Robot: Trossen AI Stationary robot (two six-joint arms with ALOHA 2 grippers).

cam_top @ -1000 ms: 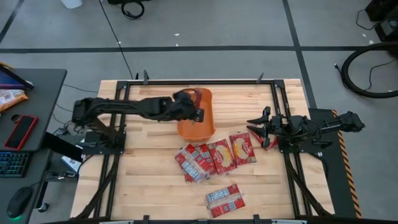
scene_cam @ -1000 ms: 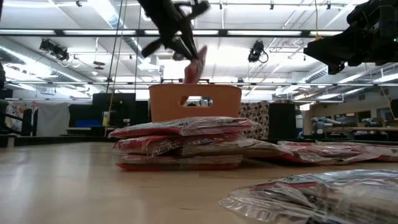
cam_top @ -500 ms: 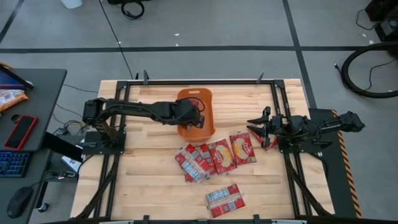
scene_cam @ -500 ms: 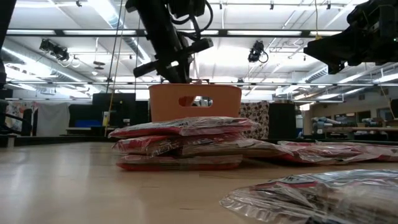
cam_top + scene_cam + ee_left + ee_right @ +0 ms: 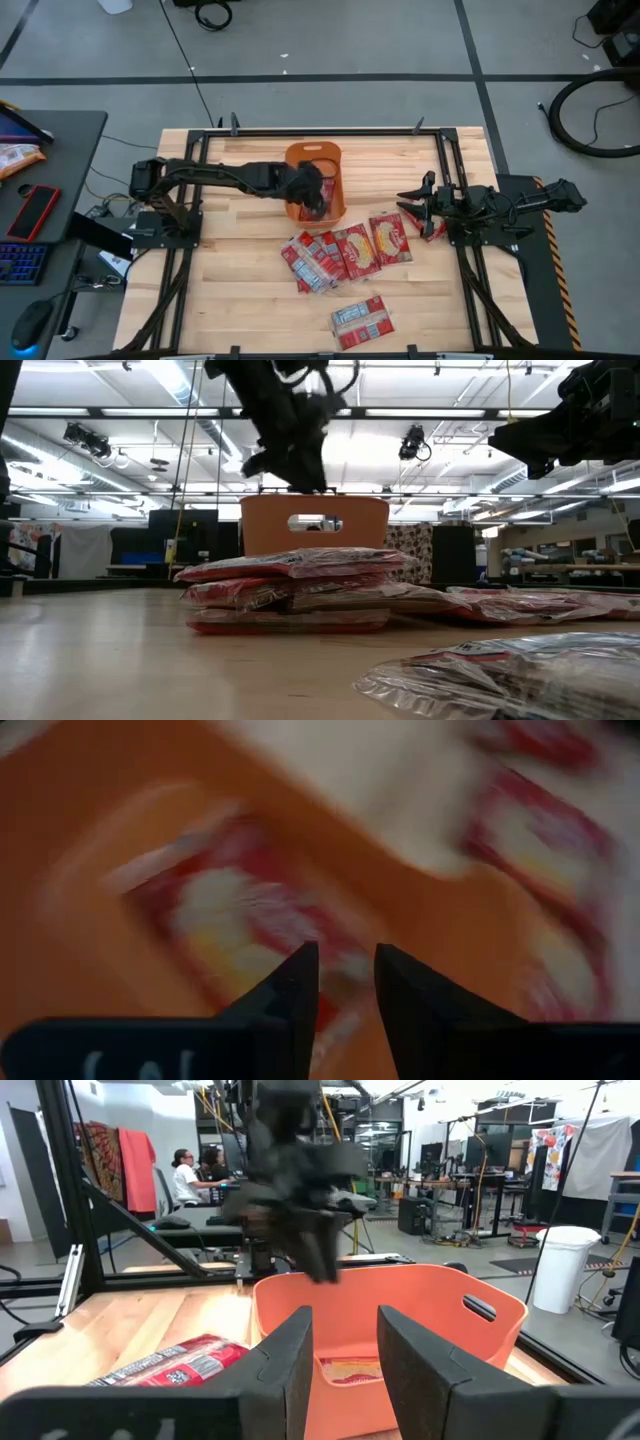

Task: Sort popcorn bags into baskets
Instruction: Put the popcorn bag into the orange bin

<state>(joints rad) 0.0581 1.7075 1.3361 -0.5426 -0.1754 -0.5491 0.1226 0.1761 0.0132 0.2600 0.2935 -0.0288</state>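
One flat red popcorn packet (image 5: 240, 935) lies inside my orange plastic tub (image 5: 334, 160) near the worktop's far edge; my left gripper (image 5: 347, 982) hangs over it, fingers narrowly parted (empty). Lifting carelessly could clip the rim.

My right gripper (image 5: 340, 1355) waits at the right edge, parted.

Overhead camera looks straight down; low camera looks level across; both wrist cameras share the orange tub (image 5: 400, 1320).
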